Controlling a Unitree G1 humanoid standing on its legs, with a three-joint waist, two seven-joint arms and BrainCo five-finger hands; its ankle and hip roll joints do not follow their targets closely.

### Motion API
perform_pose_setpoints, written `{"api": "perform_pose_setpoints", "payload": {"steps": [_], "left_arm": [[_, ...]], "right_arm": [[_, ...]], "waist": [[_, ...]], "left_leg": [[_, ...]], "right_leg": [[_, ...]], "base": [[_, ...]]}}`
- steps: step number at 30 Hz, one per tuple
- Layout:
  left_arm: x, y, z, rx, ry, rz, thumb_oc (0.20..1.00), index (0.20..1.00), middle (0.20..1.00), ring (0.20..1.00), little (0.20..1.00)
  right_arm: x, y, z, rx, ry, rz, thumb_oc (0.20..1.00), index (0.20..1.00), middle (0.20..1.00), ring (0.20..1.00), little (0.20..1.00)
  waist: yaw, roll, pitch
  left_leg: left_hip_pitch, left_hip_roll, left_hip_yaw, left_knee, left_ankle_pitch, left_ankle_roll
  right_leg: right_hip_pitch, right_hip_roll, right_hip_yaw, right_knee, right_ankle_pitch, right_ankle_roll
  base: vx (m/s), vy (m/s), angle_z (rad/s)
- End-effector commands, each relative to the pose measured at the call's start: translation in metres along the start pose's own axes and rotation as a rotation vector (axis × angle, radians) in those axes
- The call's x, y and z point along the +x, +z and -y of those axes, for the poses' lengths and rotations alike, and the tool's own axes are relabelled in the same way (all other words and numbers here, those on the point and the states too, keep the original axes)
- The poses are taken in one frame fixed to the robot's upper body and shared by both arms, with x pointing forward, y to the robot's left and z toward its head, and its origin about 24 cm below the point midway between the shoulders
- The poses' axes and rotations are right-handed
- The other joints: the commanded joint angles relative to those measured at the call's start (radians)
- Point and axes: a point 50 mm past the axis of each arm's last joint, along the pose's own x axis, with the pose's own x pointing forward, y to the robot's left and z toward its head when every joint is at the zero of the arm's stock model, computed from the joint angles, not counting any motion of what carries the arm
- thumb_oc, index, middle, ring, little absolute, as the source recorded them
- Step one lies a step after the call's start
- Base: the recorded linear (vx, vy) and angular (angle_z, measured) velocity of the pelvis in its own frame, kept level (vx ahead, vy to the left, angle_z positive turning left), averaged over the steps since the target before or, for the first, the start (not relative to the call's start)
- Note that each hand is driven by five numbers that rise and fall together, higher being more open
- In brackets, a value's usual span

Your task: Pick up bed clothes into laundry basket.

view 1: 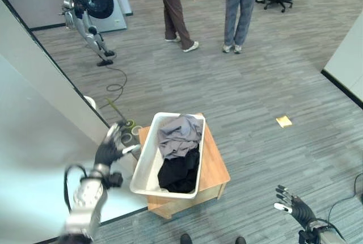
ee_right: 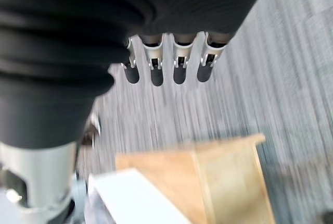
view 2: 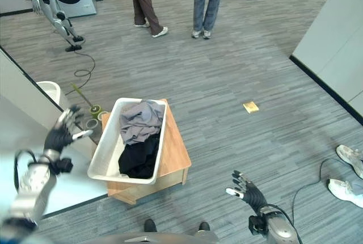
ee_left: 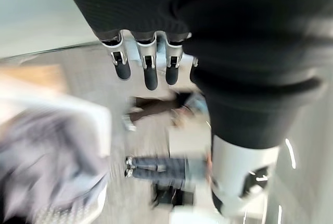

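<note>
grey and black clothes [view 1: 178,153] in white basket [view 1: 146,171], lower layers hidden; left hand [view 1: 110,147] and right hand [view 2: 245,190] spread, empty

White rectangular laundry basket [view 1: 148,164], open top, sits on a small wooden worktop [view 1: 214,167], long side running away from the robot, left edge hanging a little past the worktop's left side. Inside: crumpled grey garment [view 1: 179,135] heaped at the far end, rising to about rim level, partly draped over a black garment [view 1: 180,173] bunched in the near half. Grey and black clothes touch in the middle. Near left part of the basket's inside shows bare white wall. Both clothes lie inside the basket, the grey one a little over the far rim.
</note>
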Motion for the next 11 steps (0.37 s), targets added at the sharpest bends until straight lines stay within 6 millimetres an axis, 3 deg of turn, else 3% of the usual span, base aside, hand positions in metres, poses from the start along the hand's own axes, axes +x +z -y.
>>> {"api": "perform_pose_setpoints", "payload": {"steps": [1, 2, 3, 5, 11], "left_arm": [[0.011, 0.017, -0.017, -0.101, 0.035, 0.09, 1.0, 1.0, 1.0, 1.0, 1.0], [0.0, -0.008, -0.017, -0.164, 0.071, 0.01, 1.0, 1.0, 1.0, 1.0, 1.0], [0.0, -0.008, -0.017, -0.164, 0.071, 0.01, 1.0, 1.0, 1.0, 1.0, 1.0], [-0.012, -0.041, -0.006, -0.322, 0.109, -0.081, 1.0, 1.0, 1.0, 1.0, 1.0], [-0.01, -0.049, 0.008, -0.482, 0.135, -0.053, 1.0, 1.0, 1.0, 1.0, 1.0]], "right_arm": [[0.001, 0.016, 0.011, 0.12, -0.085, 0.138, 1.0, 1.0, 1.0, 1.0, 1.0], [0.002, 0.014, 0.014, 0.185, -0.136, 0.157, 1.0, 1.0, 1.0, 1.0, 1.0], [0.002, 0.014, 0.014, 0.185, -0.136, 0.157, 1.0, 1.0, 1.0, 1.0, 1.0], [0.007, 0.012, 0.007, 0.306, -0.167, 0.184, 1.0, 1.0, 1.0, 1.0, 1.0], [0.011, 0.013, -0.009, 0.277, -0.104, 0.175, 1.0, 1.0, 1.0, 1.0, 1.0]], "waist": [[0.023, 0.005, -0.04], [0.025, 0.006, -0.039], [0.025, 0.006, -0.039], [0.03, 0.008, -0.038], [0.041, 0.001, -0.031]], "left_leg": [[0.066, 0.067, 0.063, 0.014, 0.014, -0.071], [0.068, 0.067, 0.062, 0.014, 0.013, -0.068], [0.068, 0.067, 0.062, 0.014, 0.012, -0.068], [0.071, 0.067, 0.059, 0.014, 0.012, -0.064], [0.07, 0.071, 0.05, 0.014, 0.014, -0.063]], "right_leg": [[-0.081, -0.025, -0.02, 0.014, 0.094, 0.037], [-0.079, -0.025, -0.02, 0.015, 0.092, 0.034], [-0.079, -0.024, -0.02, 0.015, 0.092, 0.034], [-0.074, -0.024, -0.025, 0.018, 0.088, 0.03], [-0.068, -0.022, -0.034, 0.019, 0.082, 0.024]], "base": [[0.0, 0.0, 0.0], [0.0, 0.007, -0.03], [0.0, 0.009, -0.03], [0.0, 0.0, 0.0], [-0.01, -0.009, 0.06]]}}
